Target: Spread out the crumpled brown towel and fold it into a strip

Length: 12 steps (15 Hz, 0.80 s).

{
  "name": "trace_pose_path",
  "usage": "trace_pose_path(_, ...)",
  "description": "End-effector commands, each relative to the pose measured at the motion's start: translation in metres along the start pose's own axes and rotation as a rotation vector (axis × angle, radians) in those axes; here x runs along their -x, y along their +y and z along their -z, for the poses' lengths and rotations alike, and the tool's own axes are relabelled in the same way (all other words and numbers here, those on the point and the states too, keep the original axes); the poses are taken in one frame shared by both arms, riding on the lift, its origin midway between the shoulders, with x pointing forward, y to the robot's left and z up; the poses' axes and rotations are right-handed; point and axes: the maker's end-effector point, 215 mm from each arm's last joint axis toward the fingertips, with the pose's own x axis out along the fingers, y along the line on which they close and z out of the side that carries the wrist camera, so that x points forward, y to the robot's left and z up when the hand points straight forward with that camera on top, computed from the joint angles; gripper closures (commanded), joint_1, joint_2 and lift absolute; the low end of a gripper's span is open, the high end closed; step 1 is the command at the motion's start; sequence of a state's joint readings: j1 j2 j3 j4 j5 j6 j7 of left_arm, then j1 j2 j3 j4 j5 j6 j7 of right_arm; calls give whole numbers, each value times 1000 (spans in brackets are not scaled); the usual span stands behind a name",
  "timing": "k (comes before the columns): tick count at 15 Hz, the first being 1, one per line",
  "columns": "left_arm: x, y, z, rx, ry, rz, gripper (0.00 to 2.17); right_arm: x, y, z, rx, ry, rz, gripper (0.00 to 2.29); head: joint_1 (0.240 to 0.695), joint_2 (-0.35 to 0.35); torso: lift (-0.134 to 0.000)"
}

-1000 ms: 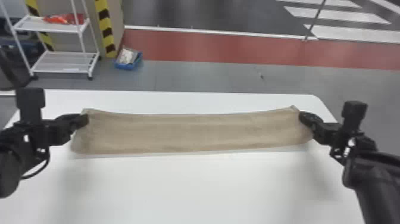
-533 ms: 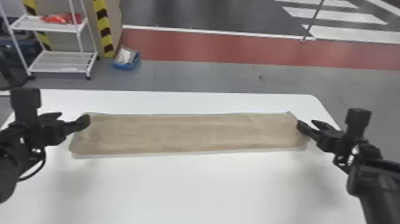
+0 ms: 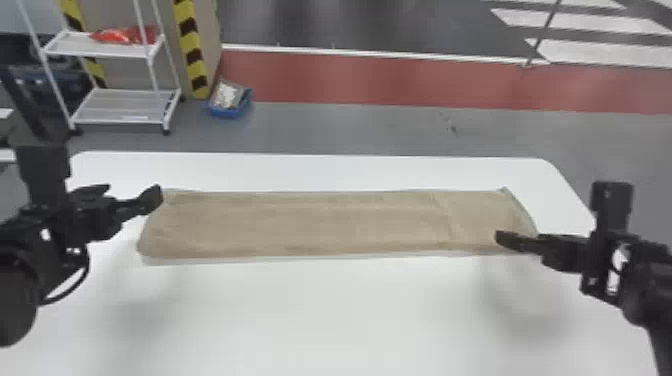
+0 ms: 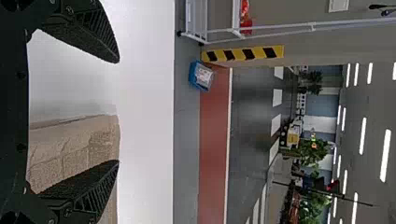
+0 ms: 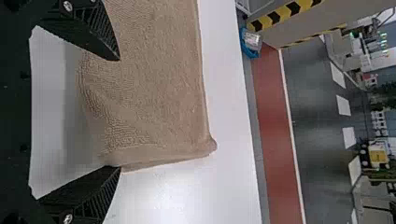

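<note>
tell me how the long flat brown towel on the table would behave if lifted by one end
The long brown textured-cloth towel would probably droop, since its surface ripples softly. Being folded into a strip, it might partly unfold. Its coarse weave suggests it wouldn't slip easily.

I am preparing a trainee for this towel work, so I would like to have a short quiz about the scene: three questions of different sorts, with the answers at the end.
1. True or false: the brown towel lies on the table as a long strip.

2. Choose one. The left gripper and the right gripper are:
a) both shut on the towel
b) both open
c) one open, one shut

3. Fill in the colour: on the floor near the white rack is a small ____ box.

Key: 1 true; 2 b; 3 blue.
</note>
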<state>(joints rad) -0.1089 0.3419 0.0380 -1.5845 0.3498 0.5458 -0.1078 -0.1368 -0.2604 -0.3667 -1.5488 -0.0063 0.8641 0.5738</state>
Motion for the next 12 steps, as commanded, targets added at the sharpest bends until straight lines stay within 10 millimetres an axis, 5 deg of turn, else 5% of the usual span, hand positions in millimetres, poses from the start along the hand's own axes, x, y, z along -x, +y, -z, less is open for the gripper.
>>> trace_pose_path(1,0,-18,10,12,26,15,134,1,17,0,-1,31,17,70,695,-87,-124)
trace_pose_path(6,7,-55,8,22,35,49,134,15,36,-19,12,-42,22,70,695,-102,-124)
trace_pose_path(12,7,-46,9,-10,49,34,134,15,21,-31,35,-34,75,73,695,-111,-124)
